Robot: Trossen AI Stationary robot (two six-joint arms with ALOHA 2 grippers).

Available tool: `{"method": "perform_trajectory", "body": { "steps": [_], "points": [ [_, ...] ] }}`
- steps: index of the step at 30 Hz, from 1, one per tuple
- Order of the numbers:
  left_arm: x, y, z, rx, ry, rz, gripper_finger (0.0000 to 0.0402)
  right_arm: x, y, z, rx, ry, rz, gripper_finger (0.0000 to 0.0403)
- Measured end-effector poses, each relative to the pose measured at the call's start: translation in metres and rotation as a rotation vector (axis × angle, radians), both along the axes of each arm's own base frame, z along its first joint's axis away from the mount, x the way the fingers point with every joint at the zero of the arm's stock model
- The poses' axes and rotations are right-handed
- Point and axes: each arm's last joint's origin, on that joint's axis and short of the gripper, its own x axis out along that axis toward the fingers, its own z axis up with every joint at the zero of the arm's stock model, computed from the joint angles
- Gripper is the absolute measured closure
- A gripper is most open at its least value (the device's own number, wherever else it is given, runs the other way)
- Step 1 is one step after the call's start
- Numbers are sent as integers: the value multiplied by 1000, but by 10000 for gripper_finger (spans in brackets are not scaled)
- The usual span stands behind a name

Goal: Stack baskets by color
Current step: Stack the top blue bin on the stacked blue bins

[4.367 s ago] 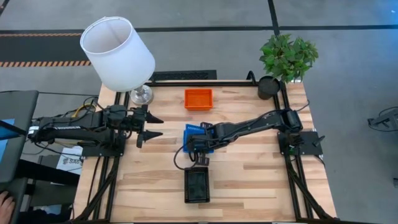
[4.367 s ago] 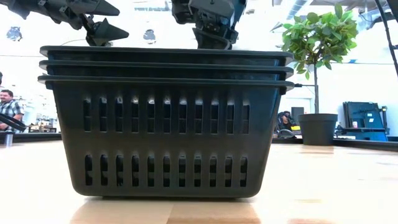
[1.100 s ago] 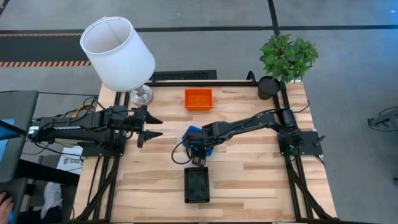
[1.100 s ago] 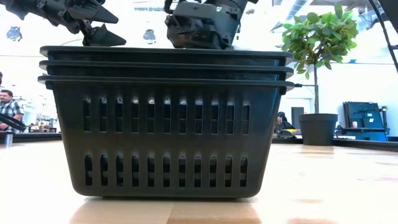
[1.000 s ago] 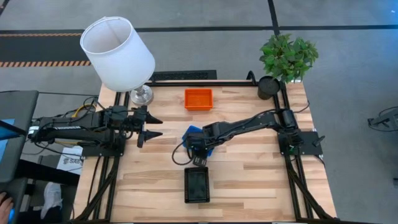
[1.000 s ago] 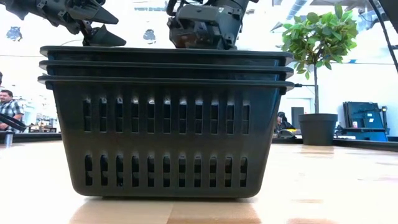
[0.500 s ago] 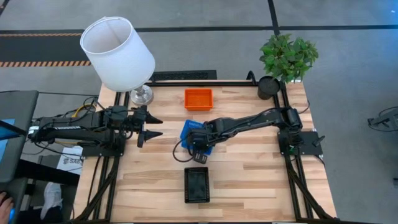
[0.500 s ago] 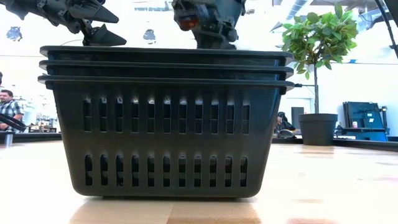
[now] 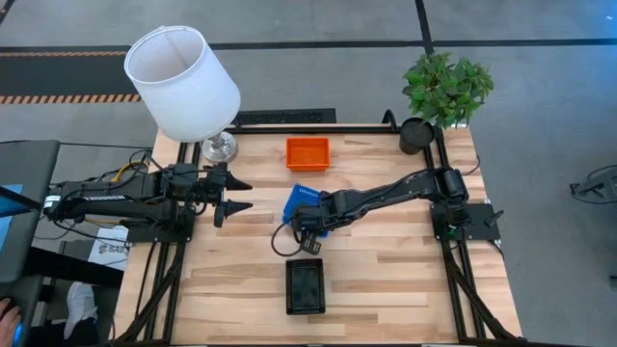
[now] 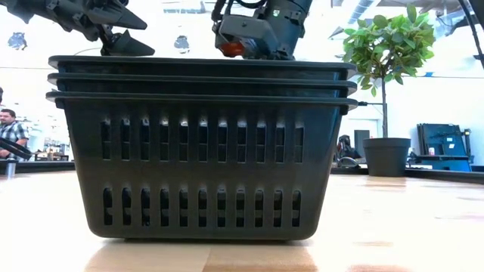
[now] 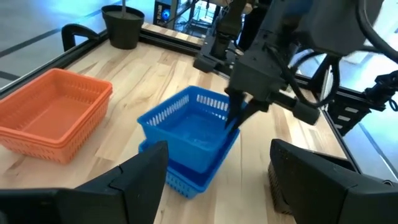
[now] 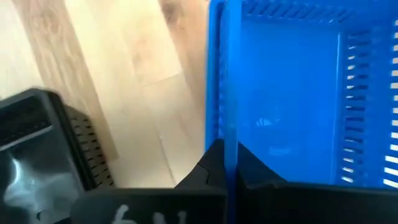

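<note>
Two blue baskets [image 11: 186, 134] lie nested at mid-table, the upper one tilted inside the lower blue basket [image 11: 189, 180]. My right gripper [image 9: 307, 229] is shut on the upper one. A stack of orange baskets [image 9: 308, 153] stands at the far side. Three black baskets [image 10: 200, 143] are stacked near the table's front edge. At the table's left my left gripper [image 9: 246, 195] hovers open, with nothing between its fingers. My right gripper pinches the rim of the upper blue basket's wall [image 12: 229, 134] on the side toward the table's near edge, one finger inside the basket and one outside. The fingers slant steeply down from the right. The basket is tilted, its lower part in the blue basket beneath.
A white lampshade [image 9: 183, 79] on a metal base stands at the far left corner and a potted plant [image 9: 439, 96] at the far right. Bare wood lies to the right and left of the black stack. A person [image 10: 9, 128] shows beyond the table.
My right gripper has gone down a little, has tipped, and has shut on the upper blue basket's wall. That basket has come up on the held side and now sits tilted in the one below.
</note>
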Motion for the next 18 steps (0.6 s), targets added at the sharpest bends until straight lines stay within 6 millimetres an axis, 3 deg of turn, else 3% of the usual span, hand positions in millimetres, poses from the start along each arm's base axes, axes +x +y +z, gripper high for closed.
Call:
{"method": "perform_trajectory", "body": {
  "steps": [8,18],
  "points": [
    [0,1,0,12,0,35,132,-4,6,-15,-8,17,23,400],
    [0,2,0,-12,-2,88,132,-7,2,-22,-124,66,253,400]
  ]
}}
